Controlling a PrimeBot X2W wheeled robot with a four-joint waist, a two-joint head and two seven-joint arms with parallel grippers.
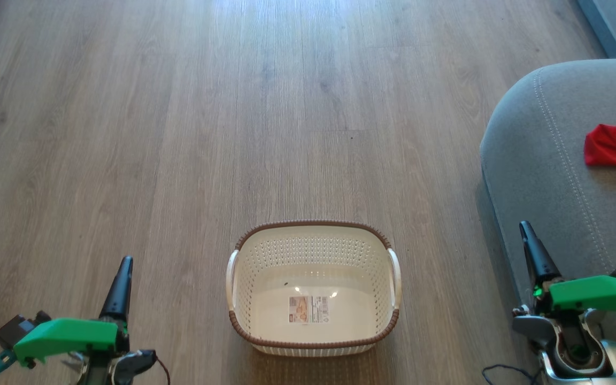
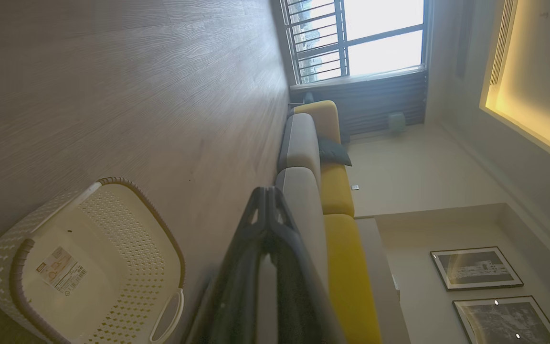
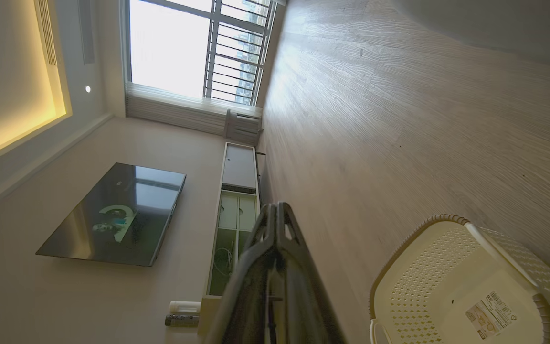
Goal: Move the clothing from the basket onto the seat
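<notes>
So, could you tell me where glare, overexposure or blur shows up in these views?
Head view: small bright glints on the basket bottom, pale sheen on the floor at the top. Left wrist view: window blown out white, left fingers blurred up close. Right wrist view: window overexposed too, television mirroring the room, right fingers soft.

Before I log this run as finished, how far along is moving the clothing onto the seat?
Done: the basket holds no fabric, just its label sticker, and red clothing lies on the grey seat. In hand: nothing; the left gripper and right gripper are shut and empty, flanking the basket. Left: nothing visible to move.
</notes>
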